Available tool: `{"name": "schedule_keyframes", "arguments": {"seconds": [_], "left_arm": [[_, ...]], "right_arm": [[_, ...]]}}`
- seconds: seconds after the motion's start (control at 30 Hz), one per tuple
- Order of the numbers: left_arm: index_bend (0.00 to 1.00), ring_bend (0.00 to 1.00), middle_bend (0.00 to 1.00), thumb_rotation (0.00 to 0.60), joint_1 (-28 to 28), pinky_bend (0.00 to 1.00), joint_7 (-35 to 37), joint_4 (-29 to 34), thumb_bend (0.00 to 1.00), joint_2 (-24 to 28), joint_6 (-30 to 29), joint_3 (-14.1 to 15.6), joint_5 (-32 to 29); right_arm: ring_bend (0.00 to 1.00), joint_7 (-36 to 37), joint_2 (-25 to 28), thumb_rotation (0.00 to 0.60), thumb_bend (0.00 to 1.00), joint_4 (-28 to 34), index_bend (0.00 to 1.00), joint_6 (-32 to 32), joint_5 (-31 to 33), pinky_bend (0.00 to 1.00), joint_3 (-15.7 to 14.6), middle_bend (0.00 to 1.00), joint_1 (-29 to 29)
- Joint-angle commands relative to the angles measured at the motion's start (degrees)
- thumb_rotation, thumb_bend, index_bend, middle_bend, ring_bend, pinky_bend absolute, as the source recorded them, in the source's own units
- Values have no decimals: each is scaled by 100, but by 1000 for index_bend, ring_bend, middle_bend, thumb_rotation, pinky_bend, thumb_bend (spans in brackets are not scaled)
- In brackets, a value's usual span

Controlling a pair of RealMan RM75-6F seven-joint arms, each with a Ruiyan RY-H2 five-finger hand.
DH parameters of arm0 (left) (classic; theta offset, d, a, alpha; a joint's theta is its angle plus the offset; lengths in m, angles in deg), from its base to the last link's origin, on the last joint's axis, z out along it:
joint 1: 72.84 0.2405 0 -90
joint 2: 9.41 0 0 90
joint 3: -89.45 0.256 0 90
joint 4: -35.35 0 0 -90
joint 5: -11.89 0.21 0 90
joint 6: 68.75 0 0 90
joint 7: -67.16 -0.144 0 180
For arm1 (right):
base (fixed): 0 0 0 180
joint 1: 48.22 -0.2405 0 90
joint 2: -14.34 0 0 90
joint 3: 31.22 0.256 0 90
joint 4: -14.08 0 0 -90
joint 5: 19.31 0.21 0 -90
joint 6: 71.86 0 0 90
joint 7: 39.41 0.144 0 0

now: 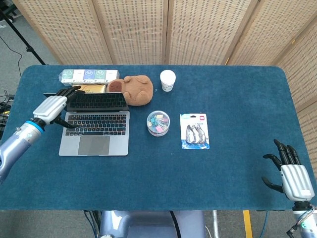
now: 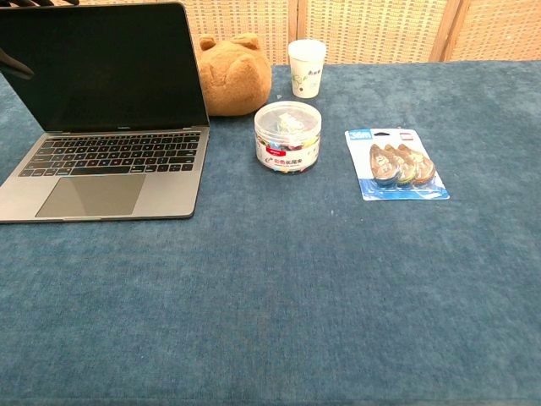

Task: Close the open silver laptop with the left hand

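Observation:
The silver laptop (image 1: 94,145) lies open at the table's left, its dark screen (image 2: 101,68) standing nearly upright. My left hand (image 1: 52,108) is at the screen's left top corner. Its fingers (image 1: 69,91) reach over the lid's top edge and its thumb (image 1: 68,124) hangs in front, above the keyboard. The chest view shows only dark fingertips (image 2: 15,66) at the screen's left edge. My right hand (image 1: 290,171) hovers far off at the table's front right, fingers spread and holding nothing.
A brown plush toy (image 1: 136,89) sits right behind the laptop's right corner, a packaged row of boxes (image 1: 86,75) behind the lid. A paper cup (image 1: 168,80), a clear tub of clips (image 1: 158,123) and a blue blister pack (image 1: 195,131) stand to the right.

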Motion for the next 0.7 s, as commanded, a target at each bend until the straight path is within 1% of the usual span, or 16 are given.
{"name": "schedule_keyframes", "arguments": {"seconds": [0.03, 0.2, 0.4, 0.7], "left_arm": [[137, 12, 0, 600, 44, 26, -92, 126, 0, 51, -23, -12, -91], [137, 12, 0, 600, 155, 26, -260, 327, 0, 89, -71, 34, -191], [141, 14, 0, 600, 212, 26, -309, 367, 0, 70, -59, 63, -240], [184, 48, 31, 600, 231, 57, -275, 400, 0, 64, -21, 99, -158]], "right_arm": [[0, 17, 4, 600, 228, 0, 308, 9, -7, 0, -2, 0, 3], [0, 47, 14, 600, 228, -1, 308, 37, -27, 0, -6, 0, 13], [0, 66, 24, 600, 227, 5, 308, 69, -48, 0, -10, 0, 23], [0, 38, 14, 600, 228, 10, 307, 35, -53, 0, -19, 0, 6]]}}
